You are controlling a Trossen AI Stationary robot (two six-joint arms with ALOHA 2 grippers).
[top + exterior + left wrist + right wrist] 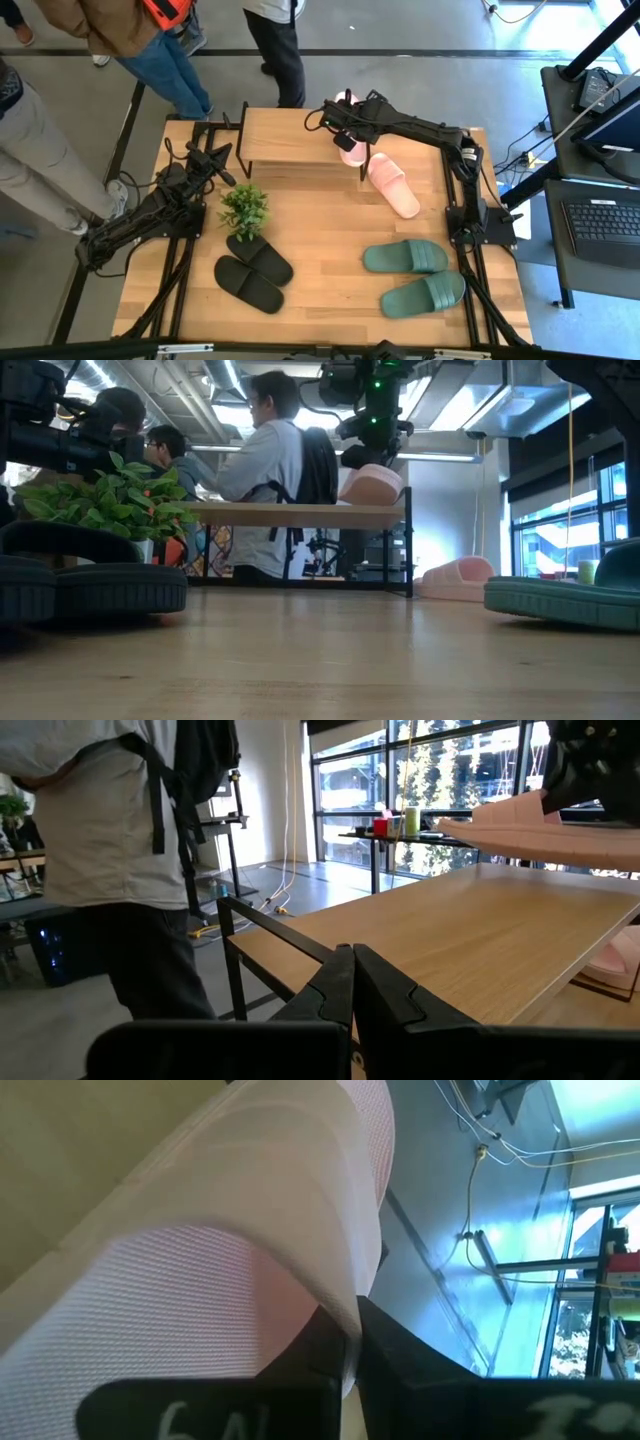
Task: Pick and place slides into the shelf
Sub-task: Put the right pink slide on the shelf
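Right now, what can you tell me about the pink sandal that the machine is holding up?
The pink slide is pale pink rubber by its look, with one wide strap and a finely ribbed sole that shows in the right wrist view. The right hand is shut on its edge and holds it in the air at the right end of the shelf, just above the wooden top board; in the low view it seems tilted, and whether it touches the board is unclear. Its mate lies flat on the table beside the shelf.

Pale pink slide (200,1230) between dark fingers (400,1370); sage green pair (415,275), black pair (255,272), light wooden shelf (290,140).
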